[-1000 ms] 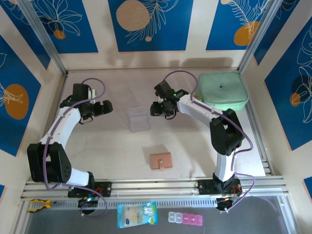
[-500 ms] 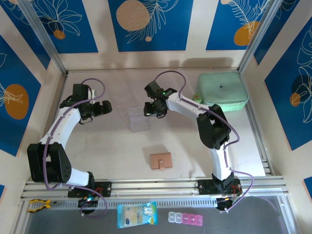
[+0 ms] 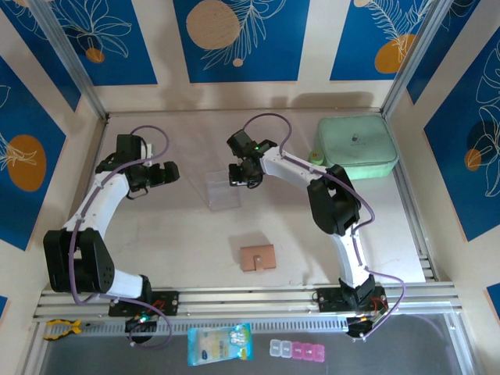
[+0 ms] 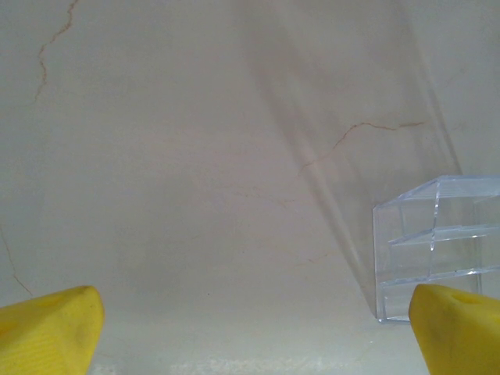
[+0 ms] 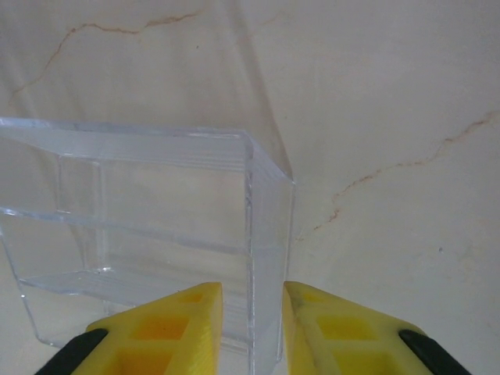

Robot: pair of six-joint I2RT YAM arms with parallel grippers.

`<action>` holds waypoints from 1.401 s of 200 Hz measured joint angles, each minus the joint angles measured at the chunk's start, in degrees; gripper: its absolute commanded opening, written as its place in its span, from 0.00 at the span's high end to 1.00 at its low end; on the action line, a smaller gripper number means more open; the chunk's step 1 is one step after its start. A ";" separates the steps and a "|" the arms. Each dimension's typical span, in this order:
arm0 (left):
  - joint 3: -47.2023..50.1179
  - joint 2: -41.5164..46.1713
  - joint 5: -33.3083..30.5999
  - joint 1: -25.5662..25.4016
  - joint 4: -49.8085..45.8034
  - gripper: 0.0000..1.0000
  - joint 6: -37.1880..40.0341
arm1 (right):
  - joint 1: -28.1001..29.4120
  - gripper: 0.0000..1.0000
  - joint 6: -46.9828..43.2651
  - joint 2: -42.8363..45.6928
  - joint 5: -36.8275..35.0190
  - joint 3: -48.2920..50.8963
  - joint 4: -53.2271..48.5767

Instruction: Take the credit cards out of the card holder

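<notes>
Top external view, from the left: the left tool (image 3: pixel 170 172) hangs wide open above bare desk (image 3: pixel 180 242), and the clear box (image 3: pixel 222 191) sits to its right, near but apart. The right tool (image 3: pixel 237 175) is at that box's right end. In the right wrist view its yellow fingers (image 5: pixel 156 324) stand narrow on either side of the box's side wall (whether they already pinch it, I cannot tell). The card holder (image 3: pixel 258 256) lies flat and folded shut, well apart from both tools, back toward the arm bases and slightly right of the right tool. The credit cards are presumably inside it.

The holder looks light, thin and soft, so it will likely skate on the smooth desk and flop rather than lift cleanly. A sensible hold is one tool pinning or pinching an outer edge near the snap tab while the other works the flap open. The cards should be stiff, slick and very light, so the best grip is a firm pinch on an exposed short edge. Pulling straight along the pocket should keep them from slipping out of the tool.
</notes>
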State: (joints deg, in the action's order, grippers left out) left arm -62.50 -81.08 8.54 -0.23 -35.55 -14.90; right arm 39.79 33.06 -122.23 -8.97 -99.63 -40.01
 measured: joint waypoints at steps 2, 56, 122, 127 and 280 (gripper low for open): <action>0.00 0.00 0.00 0.00 0.00 0.00 0.00 | 0.00 0.75 0.00 -0.07 -0.04 -0.02 -0.04; 0.00 0.00 0.00 0.00 0.00 0.00 0.17 | 0.00 0.81 0.00 -1.60 -0.07 -0.55 -0.46; 0.00 0.00 0.00 0.00 0.00 0.00 0.24 | -0.07 0.90 -0.02 -1.64 -0.83 -1.22 -1.55; 0.00 0.00 0.00 0.00 0.00 0.00 0.24 | -0.07 0.91 -0.02 -1.64 -1.03 -1.25 -1.66; 0.00 -0.02 0.02 0.00 -0.02 0.00 0.22 | -9.57 0.92 -4.37 -2.95 -9.05 -6.54 -7.56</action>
State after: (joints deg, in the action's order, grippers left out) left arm -62.50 -81.10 8.56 -0.23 -35.57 -14.68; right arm 30.22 28.69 -125.19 -18.02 -106.17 -47.57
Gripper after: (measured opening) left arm 0.998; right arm 0.082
